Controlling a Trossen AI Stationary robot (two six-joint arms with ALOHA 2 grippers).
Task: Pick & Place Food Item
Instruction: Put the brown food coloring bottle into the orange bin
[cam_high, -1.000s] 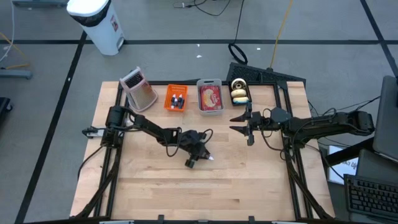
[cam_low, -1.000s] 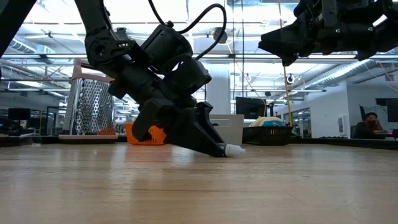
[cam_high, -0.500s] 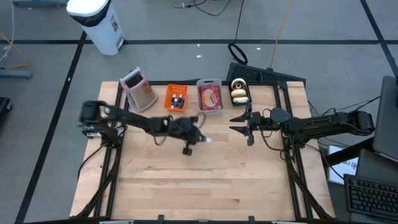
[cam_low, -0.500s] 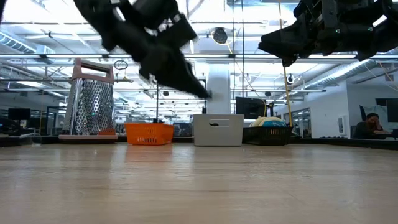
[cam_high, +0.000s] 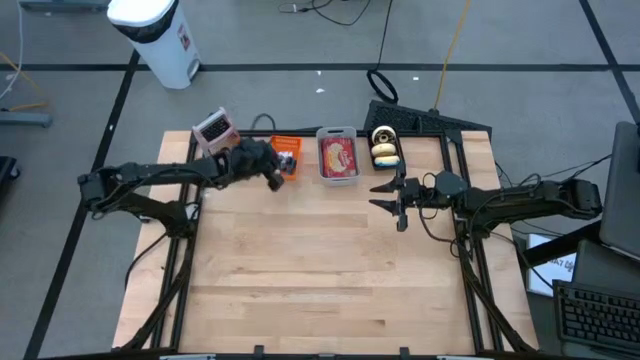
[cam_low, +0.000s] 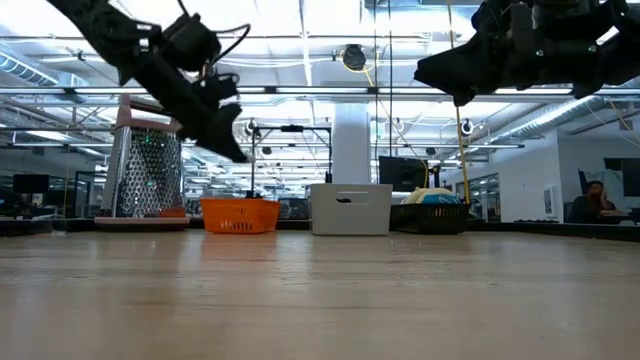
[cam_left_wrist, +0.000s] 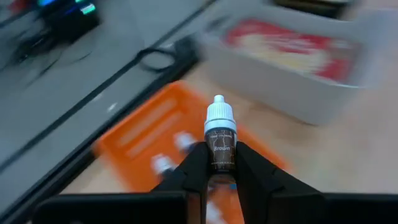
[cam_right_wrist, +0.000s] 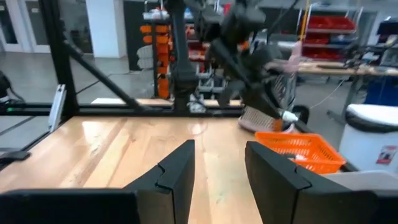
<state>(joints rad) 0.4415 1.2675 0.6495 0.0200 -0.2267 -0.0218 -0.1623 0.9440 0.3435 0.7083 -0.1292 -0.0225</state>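
A small brown dropper bottle (cam_left_wrist: 221, 146) with a white cap (cam_left_wrist: 220, 112) sits in my left gripper (cam_left_wrist: 221, 171), which is shut on it. The gripper (cam_high: 274, 174) hangs in the air over the orange basket (cam_high: 285, 158) at the table's far side, slanting down; the basket (cam_left_wrist: 146, 134) holds other small bottles. From the right wrist view the cap (cam_right_wrist: 288, 115) shows above the basket (cam_right_wrist: 301, 149). My right gripper (cam_high: 386, 196) waits open in the air at the table's right, holding nothing. My left gripper pinches the bottle's brown body (cam_left_wrist: 221, 163) between its two fingers (cam_left_wrist: 196, 167), below the cap. The bottle lies along the fingers, and its capped end sticks out past their tips. It is lifted clear, tilted forward and down over the orange basket.
A grey bin (cam_high: 338, 157) with a red-wrapped item stands right of the orange basket. A black basket (cam_high: 384, 146) with round pastries is further right. A metal grater (cam_high: 222, 142) stands at the far left. The wooden table top (cam_high: 320, 280) lies bare toward the near edge.
My left gripper has risen from the middle of the table with the bottle and swung toward the far left, ending over the orange basket. It has turned and now slants down. The bottle, whose cap was at the table top, is now lifted clear.
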